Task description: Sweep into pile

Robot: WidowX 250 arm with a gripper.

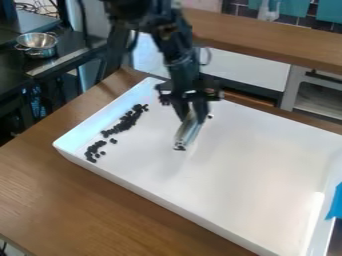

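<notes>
The black gripper (191, 111) hangs over the upper middle of the white tray (240, 160), shut on a silvery, narrow sweeping tool (189, 132). The tool slants down and to the left, its lower end low over the tray floor or touching it; I cannot tell which. Small black pieces (127, 120) lie in a long band beside the tray's left wall. Close by, toward the near left corner, sits a looser cluster of black pieces (93, 150). One stray dark piece (210, 116) is just right of the gripper.
The tray's raised walls surround the work area on a brown wooden table (87, 200). Blue tape (335, 202) is at the tray's right end. A metal colander (37, 44) stands on a dark counter at the upper left. A wooden ledge (267, 40) runs behind the tray.
</notes>
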